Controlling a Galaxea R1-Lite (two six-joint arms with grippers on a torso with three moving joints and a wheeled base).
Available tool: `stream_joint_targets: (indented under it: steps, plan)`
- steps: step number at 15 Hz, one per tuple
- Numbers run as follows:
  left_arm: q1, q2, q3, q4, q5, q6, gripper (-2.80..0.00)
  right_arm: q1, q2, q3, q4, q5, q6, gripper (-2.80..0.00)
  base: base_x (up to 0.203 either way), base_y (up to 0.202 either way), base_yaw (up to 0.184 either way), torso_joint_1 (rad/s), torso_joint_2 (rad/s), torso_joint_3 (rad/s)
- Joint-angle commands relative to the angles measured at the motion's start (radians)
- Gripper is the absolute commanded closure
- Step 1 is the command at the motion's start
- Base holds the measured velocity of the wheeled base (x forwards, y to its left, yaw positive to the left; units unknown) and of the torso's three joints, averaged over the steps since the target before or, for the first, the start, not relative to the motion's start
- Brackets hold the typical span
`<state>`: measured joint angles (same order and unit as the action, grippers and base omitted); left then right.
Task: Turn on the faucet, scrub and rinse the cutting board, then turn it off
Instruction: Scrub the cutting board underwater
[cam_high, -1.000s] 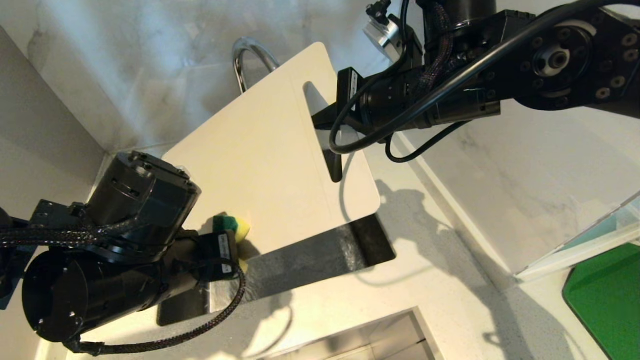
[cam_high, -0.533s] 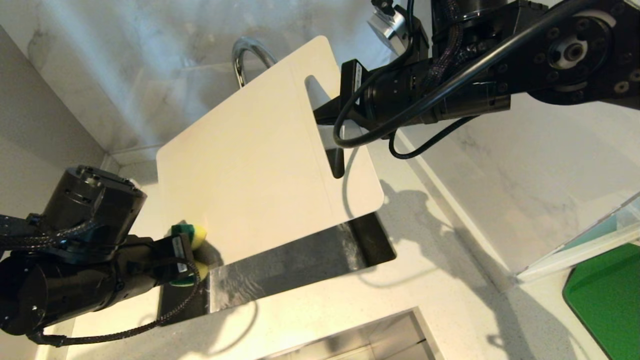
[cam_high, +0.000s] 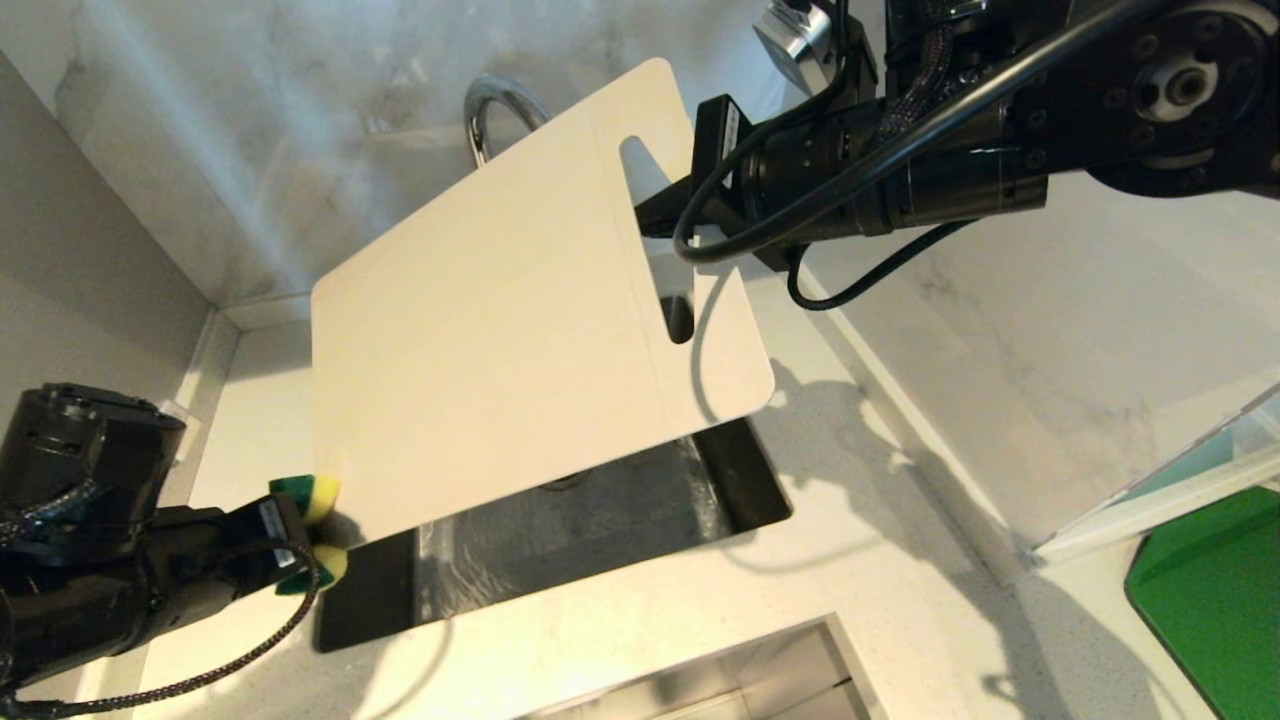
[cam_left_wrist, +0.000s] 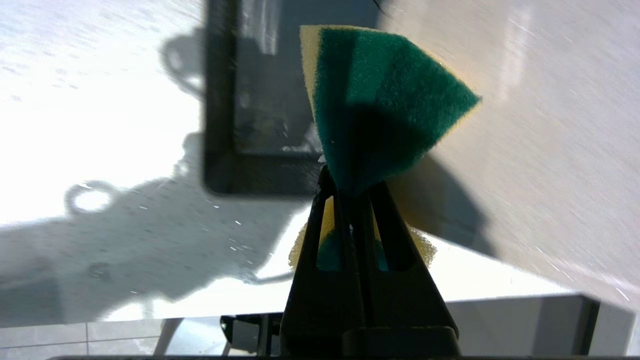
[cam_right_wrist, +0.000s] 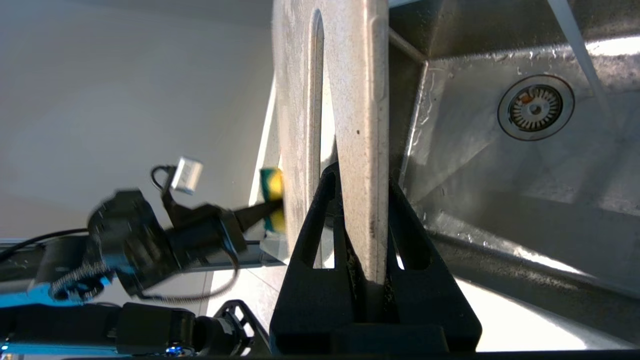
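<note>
The off-white cutting board (cam_high: 500, 330) hangs tilted over the sink (cam_high: 740, 480). My right gripper (cam_high: 662, 215) is shut on its end by the handle slot, and the board's edge sits between the jaws of that gripper (cam_right_wrist: 361, 180). My left gripper (cam_high: 305, 540) is shut on a green and yellow sponge (cam_high: 312, 495), which lies against the board's lower left corner. In the left wrist view the sponge (cam_left_wrist: 380, 100) fans out past the left gripper (cam_left_wrist: 350, 182), beside the board (cam_left_wrist: 550, 150). The chrome faucet (cam_high: 490, 105) arches behind the board; its lever is hidden.
The sink's wet steel floor and drain (cam_right_wrist: 535, 105) lie below the board. A pale streak like running water (cam_right_wrist: 580, 55) crosses above the drain. A dark green mat (cam_high: 1210, 590) and a clear panel (cam_high: 1150, 500) sit at the right. Marble walls close the back and left.
My left gripper has slid the sponge leftward along the board's lower edge to its left corner. The right gripper has lifted and turned the board slightly.
</note>
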<state>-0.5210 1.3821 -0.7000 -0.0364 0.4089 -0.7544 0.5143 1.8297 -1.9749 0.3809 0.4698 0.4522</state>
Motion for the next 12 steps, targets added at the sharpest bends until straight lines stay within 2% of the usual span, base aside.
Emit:
stream_joint_targets:
  steps: [1,4,6,10,12]
  plan:
    - [0.115,-0.069,0.009,0.001,-0.040,0.028,0.00,-0.001,-0.004,0.002,0.004,0.003,0.002,0.00,0.000,0.000,0.000,0.000,0.00,0.000]
    - [0.299,-0.134,0.007,0.002,-0.156,0.099,0.00,-0.005,-0.009,0.004,0.004,0.003,0.000,0.00,0.000,0.000,0.000,0.000,0.00,0.000]
    - [0.373,-0.169,-0.030,0.010,-0.212,0.154,0.00,-0.005,-0.009,0.004,0.004,0.003,0.000,0.00,0.000,0.000,0.000,0.000,0.00,0.000]
    - [0.375,-0.184,-0.229,0.146,-0.220,0.162,0.00,-0.005,-0.017,0.010,0.004,0.003,0.002,0.00,0.000,0.000,0.000,0.000,0.00,0.000]
    - [0.334,-0.174,-0.367,0.239,-0.221,0.160,0.00,-0.003,-0.017,0.008,0.004,0.003,0.002,0.00,0.000,0.000,0.000,0.000,0.00,0.000]
